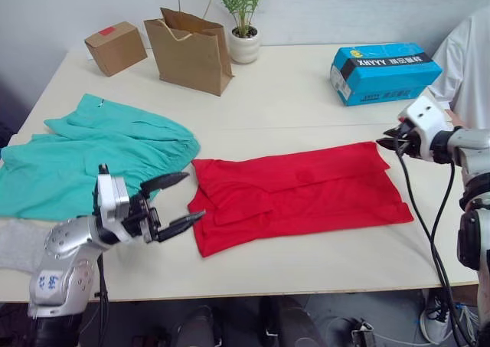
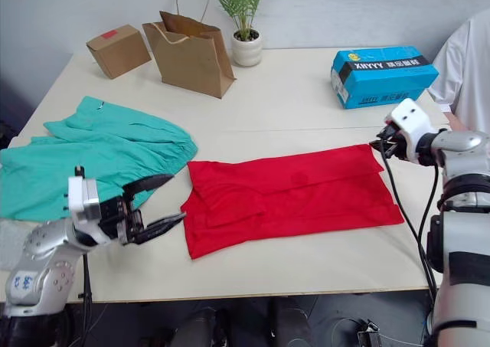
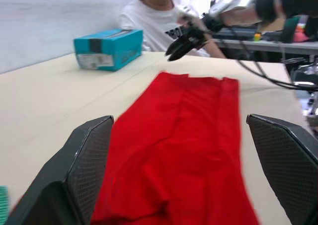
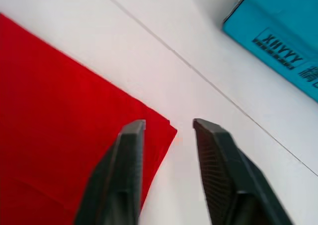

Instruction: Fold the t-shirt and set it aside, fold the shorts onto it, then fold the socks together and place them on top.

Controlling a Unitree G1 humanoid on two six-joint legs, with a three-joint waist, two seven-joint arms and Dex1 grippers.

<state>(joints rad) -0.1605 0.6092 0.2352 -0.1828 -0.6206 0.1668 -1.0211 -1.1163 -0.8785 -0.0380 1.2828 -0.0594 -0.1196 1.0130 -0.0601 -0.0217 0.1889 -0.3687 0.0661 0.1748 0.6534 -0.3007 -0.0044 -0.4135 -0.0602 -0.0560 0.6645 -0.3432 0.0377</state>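
The red t-shirt (image 1: 298, 194) lies flat on the table as a long band, folded lengthwise. My left gripper (image 1: 191, 196) hovers open at its left end, fingers spread wide with the red cloth ahead of them in the left wrist view (image 3: 181, 125). My right gripper (image 1: 389, 142) is at the shirt's far right corner, narrowly open, and that corner (image 4: 166, 128) lies just below the fingertips. The teal shorts (image 1: 92, 155) are spread out at the left of the table. A light grey sock (image 1: 19, 243) lies at the near left edge, partly behind my left arm.
At the back stand a cardboard box (image 1: 116, 47), a brown paper bag (image 1: 190, 52) and a potted plant (image 1: 244, 44). A blue carton (image 1: 385, 71) sits at the back right. A person in a white shirt (image 1: 471, 63) is beside the table's right end.
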